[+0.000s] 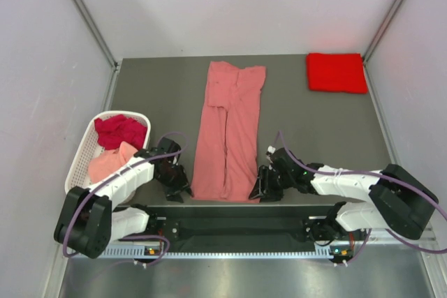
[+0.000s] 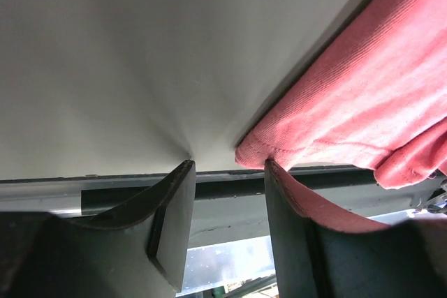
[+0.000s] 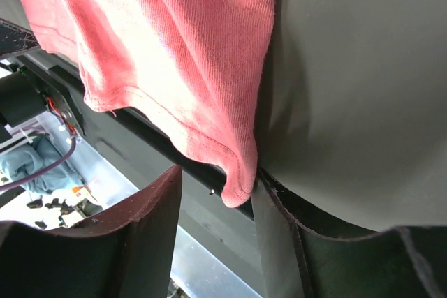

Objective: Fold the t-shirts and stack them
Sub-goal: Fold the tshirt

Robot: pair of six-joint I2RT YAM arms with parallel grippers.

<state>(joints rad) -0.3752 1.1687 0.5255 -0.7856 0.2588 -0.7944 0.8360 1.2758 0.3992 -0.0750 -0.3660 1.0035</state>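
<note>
We are looking at two arms of one build. The left arm (image 1: 122,183) and the right arm (image 1: 346,183) are each wearing smooth white shells over the long links, with bulky black housings at the joints. A thin purple cable (image 1: 170,135) is looping beside the left one, and a second purple cable (image 1: 286,150) is arching along the right. The left gripper (image 1: 179,190) and the right gripper (image 1: 260,190) are showing black. Up close we are seeing the left fingers (image 2: 171,221) and the right fingers (image 3: 150,235) as dark, matte, curved blades tapering to narrow tips. Between the bases a black bar (image 1: 237,227) is running above a white slotted strip (image 1: 230,250) carrying small orange and green lights (image 1: 149,250).
</note>
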